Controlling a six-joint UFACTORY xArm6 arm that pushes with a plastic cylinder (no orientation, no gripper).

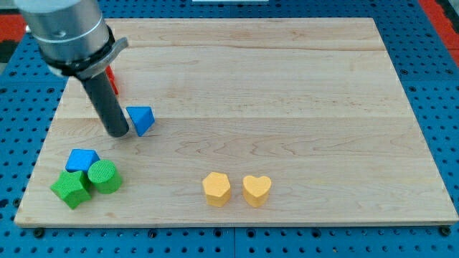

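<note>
My tip [117,132] rests on the wooden board [287,107] at the view's left, touching or nearly touching the left side of a blue triangular block [142,119]. A red block [112,79] sits behind the rod, mostly hidden by it. Below my tip, towards the view's bottom left, lie a blue pentagon-like block [82,159], a green cylinder [105,176] and a green star-like block [71,188], all clustered together.
A yellow hexagon block [216,188] and a yellow heart block [256,190] sit side by side near the board's bottom edge, around its middle. A blue pegboard surface [430,86] surrounds the board.
</note>
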